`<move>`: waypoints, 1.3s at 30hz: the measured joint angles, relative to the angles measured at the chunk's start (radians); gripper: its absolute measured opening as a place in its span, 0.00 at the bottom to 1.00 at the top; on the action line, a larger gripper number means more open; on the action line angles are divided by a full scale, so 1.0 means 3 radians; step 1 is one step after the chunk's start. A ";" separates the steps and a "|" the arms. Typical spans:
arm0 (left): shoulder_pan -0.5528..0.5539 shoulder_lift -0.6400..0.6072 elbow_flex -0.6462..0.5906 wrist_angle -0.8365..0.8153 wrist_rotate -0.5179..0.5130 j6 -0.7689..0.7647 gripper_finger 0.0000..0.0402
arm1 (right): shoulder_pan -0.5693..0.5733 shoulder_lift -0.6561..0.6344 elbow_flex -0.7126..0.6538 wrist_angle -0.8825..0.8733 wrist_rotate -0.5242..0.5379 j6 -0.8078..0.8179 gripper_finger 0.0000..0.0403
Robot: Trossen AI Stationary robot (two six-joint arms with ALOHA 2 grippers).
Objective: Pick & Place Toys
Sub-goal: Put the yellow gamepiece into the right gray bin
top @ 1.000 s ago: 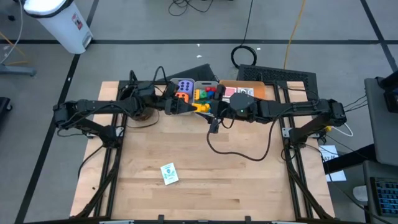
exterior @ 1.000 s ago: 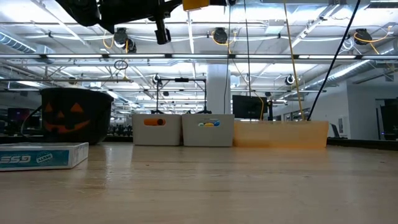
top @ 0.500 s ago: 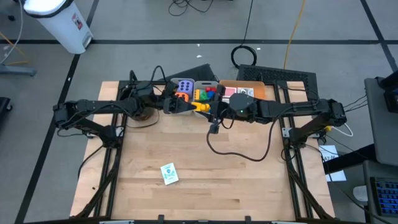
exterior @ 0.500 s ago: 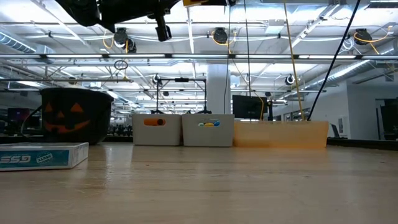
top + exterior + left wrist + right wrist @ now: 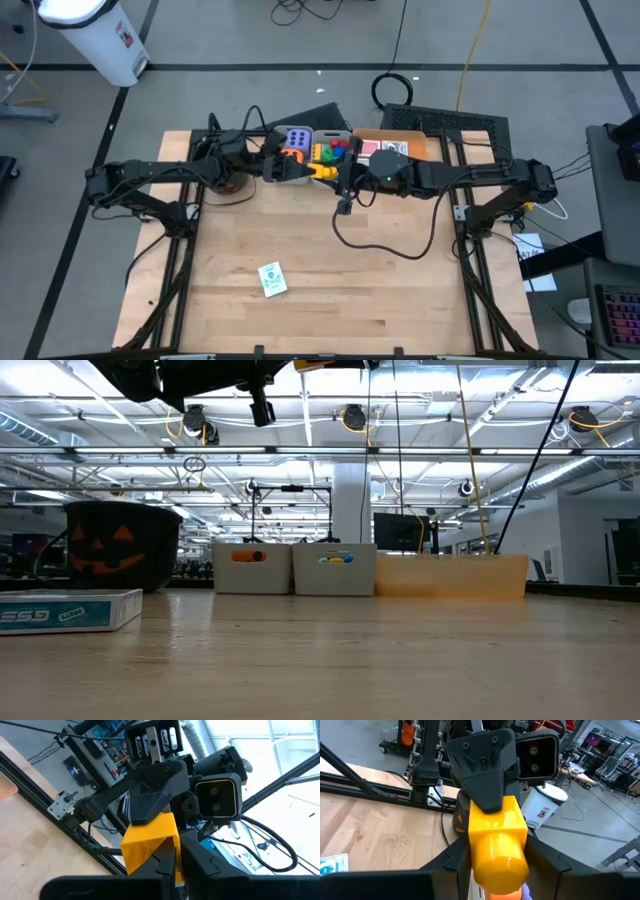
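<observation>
High view: both arms meet over the counter's (image 5: 330,260) far edge, in front of the grey bins (image 5: 312,147). A yellow brick (image 5: 324,172) sits between the left pincer (image 5: 300,170) and the right pincer (image 5: 338,178). A small printed box (image 5: 271,279) lies flat near the front – alone on pale wood.

Low view: brick at the top edge, well above the counter; 2 bins stand side by side far back.

Left wrist view: left fingers (image 5: 165,862) together, clamped on the brick (image 5: 145,842) – blocky, smooth plastic.

Right wrist view: right fingers (image 5: 457,855) flank the brick (image 5: 497,837), touching its sides; its round stud points at the camera, long axis running between the 2 pincers.
</observation>
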 joint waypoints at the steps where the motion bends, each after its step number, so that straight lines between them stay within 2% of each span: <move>1: 0.0000 0.0000 0.0000 0.0000 -0.0023 -0.0001 0.06 | 0.0000 0.0000 0.0000 0.0000 0.0000 0.0001 0.31; 6: -0.0001 -0.0001 0.0000 0.0000 -0.0121 0.0017 0.07 | 0.0000 0.0000 0.0000 0.0000 0.0018 0.0016 0.32; 9: -0.0003 -0.0001 0.0000 0.0002 -0.0178 0.0026 0.11 | -0.0001 0.0000 0.0000 0.0000 0.0027 0.0081 0.32; 19: 0.0037 -0.0003 0.0000 0.0054 -0.0200 0.0220 0.41 | -0.0074 0.0000 0.0000 0.0016 0.0007 0.0104 0.32; 24: 0.0227 0.0004 -0.0004 0.0185 -0.0090 0.0221 0.51 | -0.0189 -0.0003 0.0004 0.0041 -0.0003 0.0251 0.32; 36: 0.0845 0.0004 -0.0004 0.0189 0.0418 0.0184 0.53 | -0.0513 -0.0099 0.0006 -0.0017 -0.0030 0.0364 0.32; 39: 0.1028 -0.0013 -0.0004 0.0190 0.0535 0.0132 0.53 | -0.0741 -0.0145 0.0006 -0.0154 -0.0332 0.0716 0.32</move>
